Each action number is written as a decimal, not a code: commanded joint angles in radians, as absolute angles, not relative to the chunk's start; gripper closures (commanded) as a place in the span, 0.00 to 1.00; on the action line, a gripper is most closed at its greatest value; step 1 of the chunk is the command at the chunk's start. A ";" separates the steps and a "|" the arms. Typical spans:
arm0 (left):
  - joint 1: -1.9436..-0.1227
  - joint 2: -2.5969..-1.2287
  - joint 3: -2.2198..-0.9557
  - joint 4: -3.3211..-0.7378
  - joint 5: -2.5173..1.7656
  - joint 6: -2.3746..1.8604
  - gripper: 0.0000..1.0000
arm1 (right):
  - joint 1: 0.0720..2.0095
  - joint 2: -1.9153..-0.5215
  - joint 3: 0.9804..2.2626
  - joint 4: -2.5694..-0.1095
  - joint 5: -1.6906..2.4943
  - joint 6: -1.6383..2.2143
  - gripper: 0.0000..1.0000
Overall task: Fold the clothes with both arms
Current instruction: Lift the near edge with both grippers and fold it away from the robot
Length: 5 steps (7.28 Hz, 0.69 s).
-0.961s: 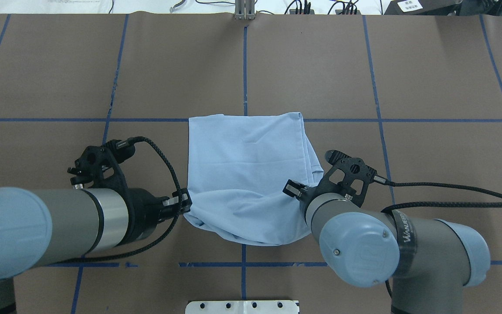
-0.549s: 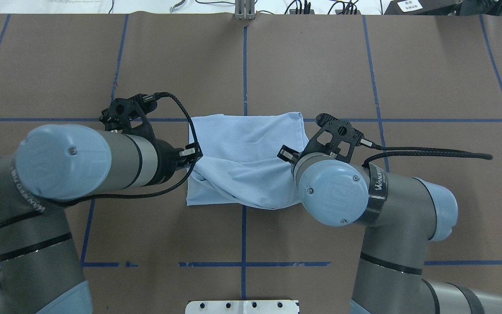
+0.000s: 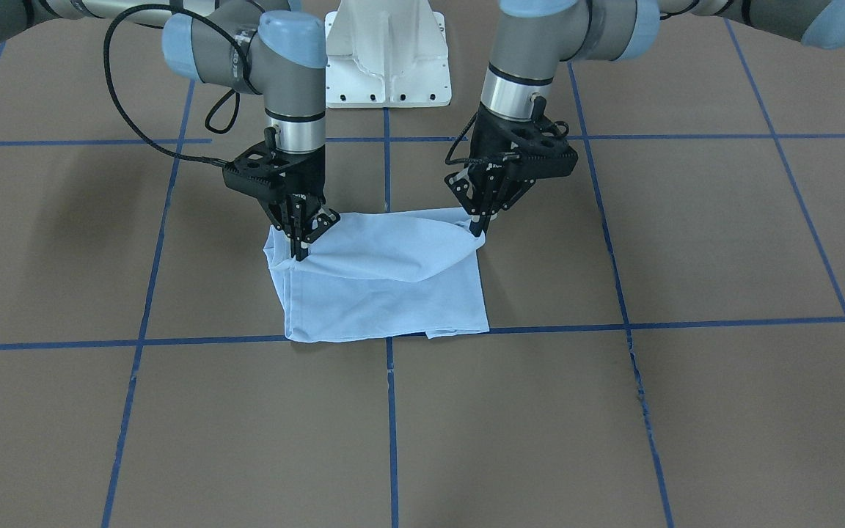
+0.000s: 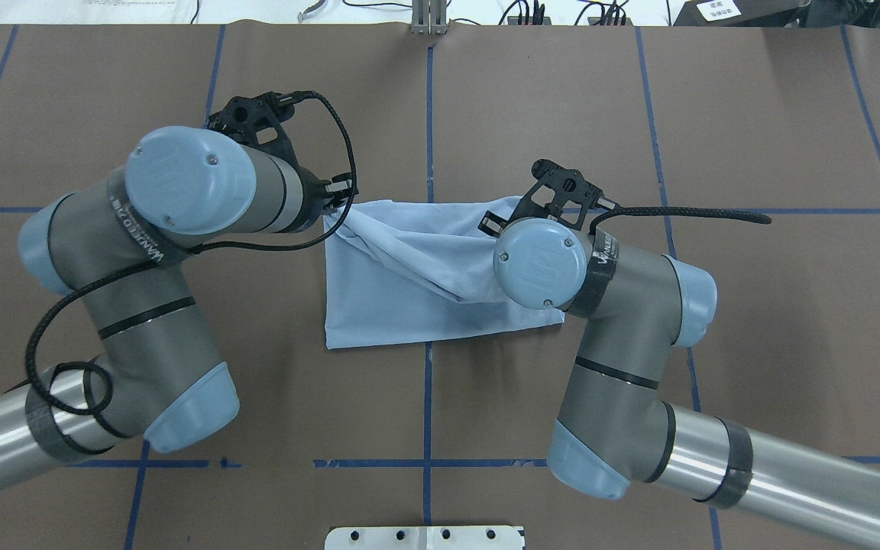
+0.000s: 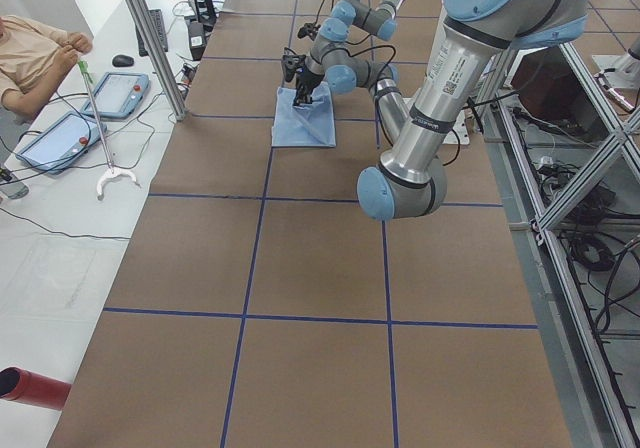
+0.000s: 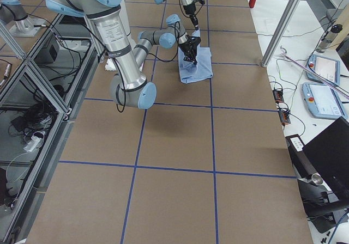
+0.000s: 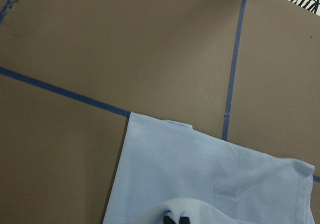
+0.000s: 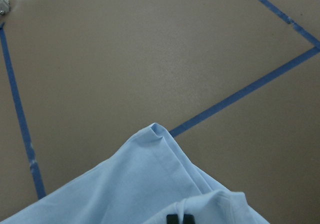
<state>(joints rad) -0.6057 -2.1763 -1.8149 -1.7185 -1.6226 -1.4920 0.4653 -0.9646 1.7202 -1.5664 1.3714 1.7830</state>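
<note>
The clothes are one light blue T-shirt (image 4: 386,313) lying part-folded on the brown table (image 4: 753,114). Its robot-side edge is lifted and doubled over the rest, which lies flat (image 3: 393,308). My left gripper (image 4: 339,205) is shut on one corner of that lifted edge and shows at the right in the front-facing view (image 3: 478,229). My right gripper (image 3: 298,253) is shut on the other corner, and the cloth sags between the two. In each wrist view the black fingertips (image 7: 175,219) (image 8: 180,218) sit buried in a bunch of blue fabric. No print or collar shows.
Blue tape lines (image 4: 428,114) divide the table into squares. The white pedestal base (image 3: 386,66) stands on the robot side of the shirt. A person's arm (image 5: 35,48) and tablets (image 5: 60,138) are on a side desk past the table's far edge.
Both arms have swung away from the robot, carrying the shirt's near edge up and over the flat part. The shirt's footprint is shorter now.
</note>
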 commanded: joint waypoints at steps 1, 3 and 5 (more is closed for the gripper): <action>-0.643 -2.232 -1.613 -1.837 -1.620 -1.428 1.00 | 0.486 -0.927 1.587 -1.494 1.376 1.773 1.00; -0.641 -2.255 -1.435 -1.969 -1.615 -1.393 1.00 | 0.489 -0.916 1.548 -1.474 1.376 1.772 1.00; -0.641 -2.258 -1.379 -1.982 -1.615 -1.376 1.00 | 0.492 -0.916 1.548 -1.474 1.377 1.766 1.00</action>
